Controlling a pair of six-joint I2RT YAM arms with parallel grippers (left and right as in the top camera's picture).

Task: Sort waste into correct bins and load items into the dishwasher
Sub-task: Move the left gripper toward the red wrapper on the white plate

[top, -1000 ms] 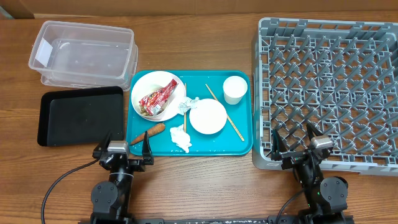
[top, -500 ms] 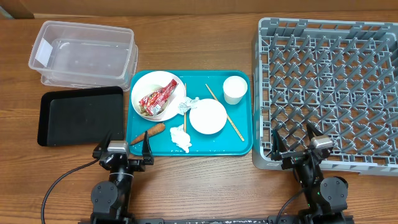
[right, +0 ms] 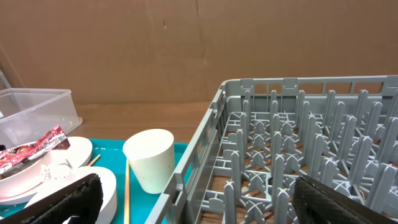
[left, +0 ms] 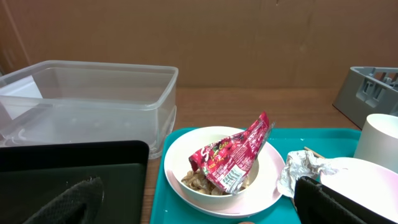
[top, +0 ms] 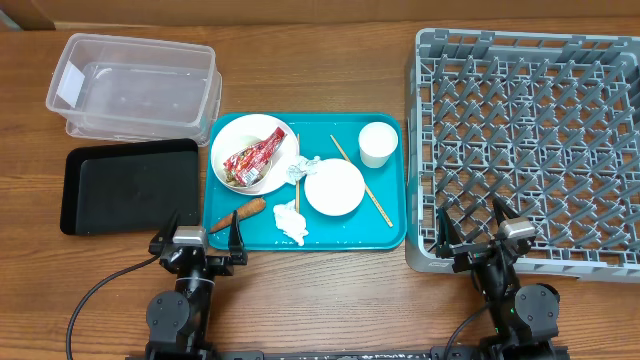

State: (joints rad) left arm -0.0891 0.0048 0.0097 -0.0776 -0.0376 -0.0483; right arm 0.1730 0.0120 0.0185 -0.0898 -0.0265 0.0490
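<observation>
On the teal tray [top: 385, 215] a large white bowl [top: 240, 137] holds a red snack wrapper [top: 252, 157] and brown food scraps [left: 199, 180]. A foil ball [top: 295, 170], a smaller white bowl [top: 334, 187], a white cup [top: 377, 144], chopsticks [top: 365, 186], a white tissue [top: 290, 221] and an orange carrot [top: 240, 213] lie there too. The clear tub [top: 135, 88] and black tray [top: 128, 183] stand left, the grey dish rack [top: 530, 145] right. My left gripper [top: 200, 236] is open and empty at the teal tray's near left corner. My right gripper [top: 478, 228] is open and empty at the rack's near edge.
A brown cardboard wall [right: 199, 43] stands behind the table. Bare wooden tabletop [top: 330, 290] runs along the near edge between the two arms.
</observation>
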